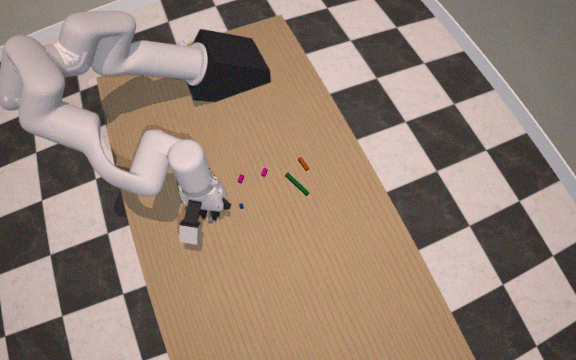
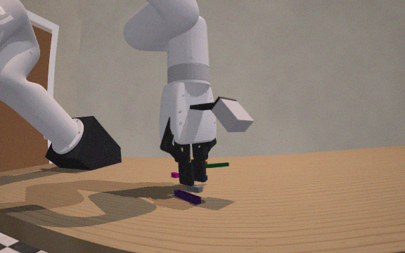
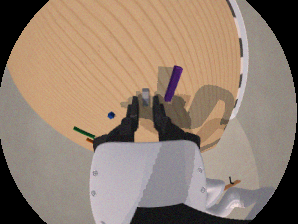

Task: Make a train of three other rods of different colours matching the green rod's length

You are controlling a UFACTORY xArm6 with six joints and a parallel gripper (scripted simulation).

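The gripper is partly open, its parted fingers straddling the grey rod without gripping it, probably lined up for a grasp, since grey, blue and orange would match the green rod (three, one and four make eight). The purple rod lies near one finger and could be nudged; blue and orange lie apart, not yet in line.

On the wooden surface, green, orange, blue, purple and two magenta rods are carried, spaced apart.
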